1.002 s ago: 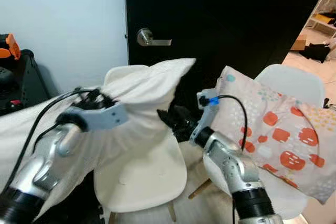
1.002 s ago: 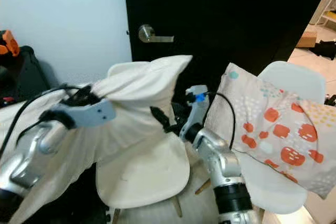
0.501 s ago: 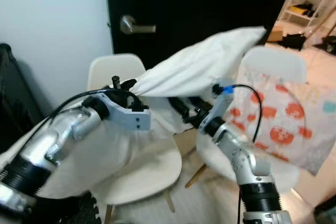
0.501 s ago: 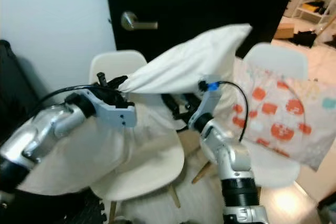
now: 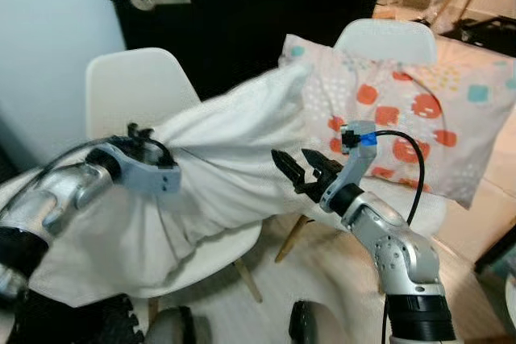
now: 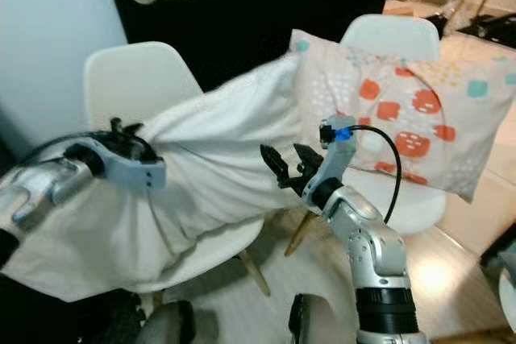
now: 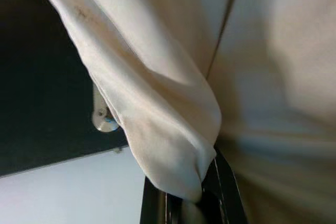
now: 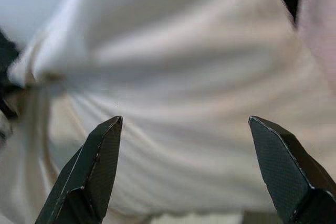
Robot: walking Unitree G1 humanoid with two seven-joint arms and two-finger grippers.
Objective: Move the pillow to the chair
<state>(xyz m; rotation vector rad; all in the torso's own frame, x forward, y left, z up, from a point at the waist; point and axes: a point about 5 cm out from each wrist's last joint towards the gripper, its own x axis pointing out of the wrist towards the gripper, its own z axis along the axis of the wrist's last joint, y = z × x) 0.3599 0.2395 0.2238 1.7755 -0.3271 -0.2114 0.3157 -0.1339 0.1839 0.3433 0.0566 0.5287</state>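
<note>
Hiding left gripper (image 5: 143, 144): white pillow (image 5: 226, 167), seemingly pinched.

You've got the white pillow (image 5: 218, 167) stretched and sagging over the left white chair (image 5: 133, 90), one creased corner pinched up at its left, far end touching the patterned pillow. Looks partly resting on the seat, hard to confirm.
</note>
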